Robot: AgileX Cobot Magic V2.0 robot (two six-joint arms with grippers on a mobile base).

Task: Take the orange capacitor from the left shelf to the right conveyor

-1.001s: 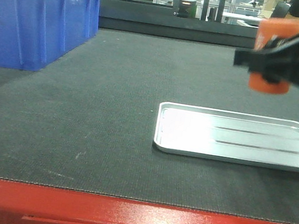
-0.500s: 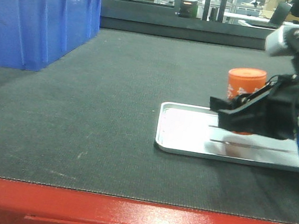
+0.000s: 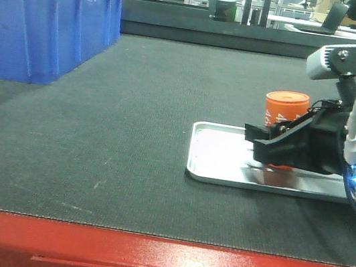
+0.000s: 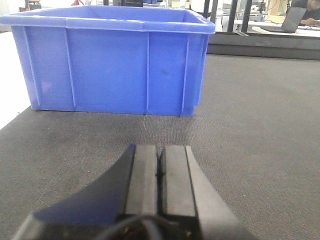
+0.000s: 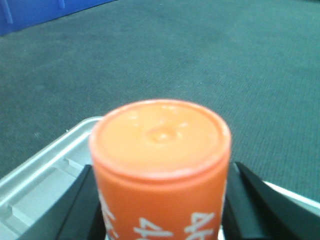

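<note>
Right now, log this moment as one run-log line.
phase: placing | right gripper: shut on capacitor, upright over tray on conveyor | left gripper: shut, empty, facing bin

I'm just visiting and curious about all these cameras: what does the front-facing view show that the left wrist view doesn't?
Only the front view shows the orange capacitor held upright in the right claw over a silver tray, plus the conveyor's red front edge. Only the left wrist view shows the left claw, its fingers pressed together and holding nothing. Both views share the blue bin and the dark grey belt it stands on.
</note>
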